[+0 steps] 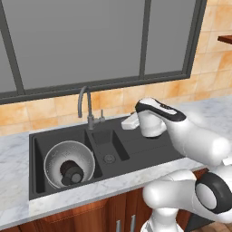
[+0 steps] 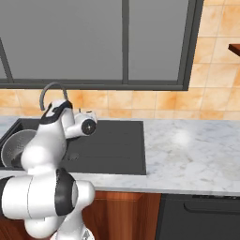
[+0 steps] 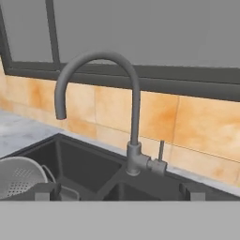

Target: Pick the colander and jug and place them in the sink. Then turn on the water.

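Observation:
The black sink (image 1: 136,149) has the silver colander (image 1: 69,158) standing in its left basin. The dark jug (image 1: 71,172) lies inside the colander. Behind the basins rises the grey gooseneck faucet (image 1: 86,105), its spout (image 3: 60,110) over the left basin and its small lever (image 3: 161,152) at the base on the right. No water shows at the spout. My gripper (image 1: 127,122) hovers over the right part of the sink, pointing at the faucet base. In the hand view it (image 3: 118,191) is open and empty, and the colander's rim (image 3: 18,174) shows at lower left.
A dark-framed window (image 1: 90,41) and orange tiles (image 3: 201,126) back the sink. Marble counter (image 2: 187,145) stretches to the right of the sink. A wooden shelf (image 1: 225,39) juts in at upper right. My own arm (image 2: 44,145) stands before the colander in the right base view.

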Controlling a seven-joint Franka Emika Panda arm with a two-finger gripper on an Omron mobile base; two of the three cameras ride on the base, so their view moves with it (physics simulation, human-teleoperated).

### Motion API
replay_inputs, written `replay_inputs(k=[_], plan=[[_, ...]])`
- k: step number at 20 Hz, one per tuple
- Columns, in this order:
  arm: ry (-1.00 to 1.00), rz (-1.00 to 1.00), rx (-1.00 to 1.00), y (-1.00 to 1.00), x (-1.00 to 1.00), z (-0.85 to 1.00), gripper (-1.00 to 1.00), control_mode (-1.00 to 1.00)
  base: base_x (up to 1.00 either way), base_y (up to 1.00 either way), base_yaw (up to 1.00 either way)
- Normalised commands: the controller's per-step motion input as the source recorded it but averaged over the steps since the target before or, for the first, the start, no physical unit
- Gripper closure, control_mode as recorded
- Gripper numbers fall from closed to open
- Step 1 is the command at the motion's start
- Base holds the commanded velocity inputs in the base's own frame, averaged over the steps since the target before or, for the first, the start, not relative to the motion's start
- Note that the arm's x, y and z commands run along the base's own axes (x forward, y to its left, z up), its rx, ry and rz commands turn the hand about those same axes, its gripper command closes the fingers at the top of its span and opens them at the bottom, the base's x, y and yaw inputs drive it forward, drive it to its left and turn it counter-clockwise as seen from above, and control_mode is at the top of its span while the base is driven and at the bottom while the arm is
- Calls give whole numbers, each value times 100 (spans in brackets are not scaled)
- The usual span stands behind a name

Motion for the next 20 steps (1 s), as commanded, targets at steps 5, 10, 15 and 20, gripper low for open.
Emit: replay_inputs(k=[5, 10, 15, 20], plan=[[-7, 0, 0, 0, 11, -15, -100, -100, 0, 0, 0], [-9, 0, 3, -1, 3, 0, -100, -100, 0, 0, 0], [0, 1, 1, 0, 7, 0, -100, -100, 0, 0, 0], [0, 0, 2, 4, 26, 0, -100, -100, 0, 0, 0]])
